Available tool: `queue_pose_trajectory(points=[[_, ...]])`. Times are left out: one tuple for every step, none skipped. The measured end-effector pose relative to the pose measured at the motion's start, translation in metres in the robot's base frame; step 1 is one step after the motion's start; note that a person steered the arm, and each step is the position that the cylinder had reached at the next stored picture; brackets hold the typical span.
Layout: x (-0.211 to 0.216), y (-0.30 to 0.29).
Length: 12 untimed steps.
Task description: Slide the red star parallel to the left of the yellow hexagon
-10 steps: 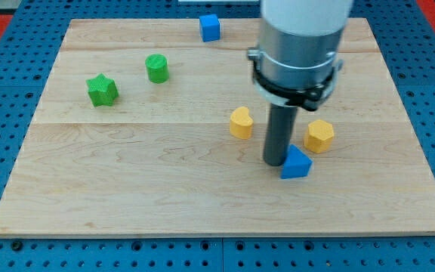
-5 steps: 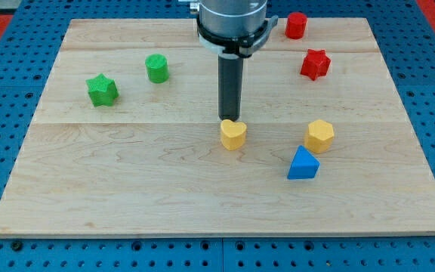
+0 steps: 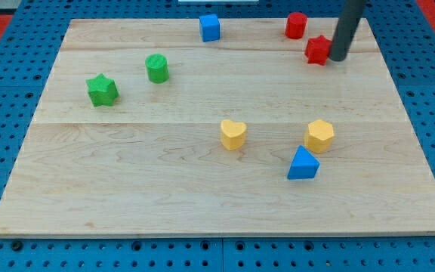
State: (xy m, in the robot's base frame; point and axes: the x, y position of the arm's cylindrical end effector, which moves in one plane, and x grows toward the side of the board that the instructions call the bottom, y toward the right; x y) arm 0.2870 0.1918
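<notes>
The red star (image 3: 318, 50) lies near the view's top right on the wooden board (image 3: 127, 189). My tip (image 3: 339, 57) stands right against the star's right side, touching or nearly touching it. The yellow hexagon (image 3: 319, 135) sits well below the star, toward the view's bottom right. The rod comes down from the view's top edge.
A red cylinder (image 3: 296, 25) sits just up-left of the star. A blue cube (image 3: 210, 27) is at the top centre. A yellow heart (image 3: 233, 134) lies left of the hexagon, a blue triangular block (image 3: 302, 164) below it. A green cylinder (image 3: 157, 68) and green star (image 3: 102, 90) are at left.
My tip went from beside the blue triangle to the yellow heart, then up right to the red star's right side. The star has shifted slightly up. The yellow heart moved a little down-left.
</notes>
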Motion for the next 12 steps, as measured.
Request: queue_pose_trajectory(points=[[-0.015, -0.033], [-0.022, -0.069], [-0.022, -0.053], [-0.022, -0.04], [-0.024, -0.032], [-0.025, -0.048], [-0.037, -0.029], [-0.059, -0.039], [-0.053, -0.108], [-0.026, -0.163], [0.011, -0.218], [0.051, -0.265]])
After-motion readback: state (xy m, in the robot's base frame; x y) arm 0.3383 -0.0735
